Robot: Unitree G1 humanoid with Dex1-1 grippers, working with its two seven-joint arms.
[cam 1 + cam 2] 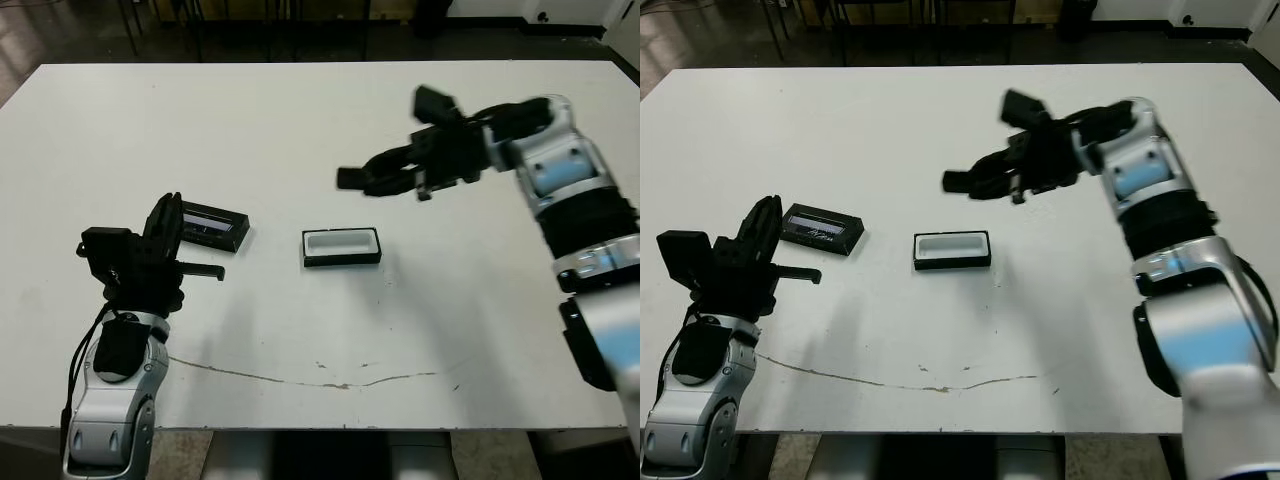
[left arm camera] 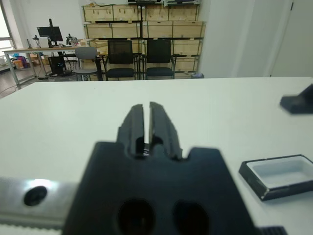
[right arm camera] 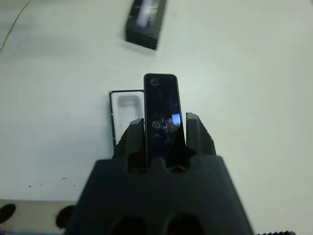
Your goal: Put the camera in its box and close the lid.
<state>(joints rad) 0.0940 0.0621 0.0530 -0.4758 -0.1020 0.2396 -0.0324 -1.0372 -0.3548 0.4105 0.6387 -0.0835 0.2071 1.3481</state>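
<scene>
Table: I see a white table [image 1: 300, 130] filling most of the head view, with a thin dark crack-like line running across its lower middle and a few small specks near it.
Room: in the left wrist view, beyond the table's far edge, I see black chairs [image 2: 134, 58], a desk with a monitor [image 2: 49, 34] at the upper left, stacked wooden crates [image 2: 146, 22] along the back, and a pale wall on the right.
Box: the box [image 1: 341, 246] sits open at the centre of the head view, white lining up.
Lid: the lid [image 1: 212, 226] lies left of the box, apart from it, pale strip on its face, just beside my left gripper.
Camera: the camera [image 3: 162, 115] is up off the table, in the right gripper; in the right wrist view it stands out past the fingers, over the box.
Right gripper: my right gripper [image 3: 164, 134] pinches the camera between its two fingers, upper right of centre in the head view, above the table.
Left gripper: my left gripper [image 2: 146, 125] is at the lower left, fingers pressed nearly together with only a thin slit between them, holding nothing.
</scene>
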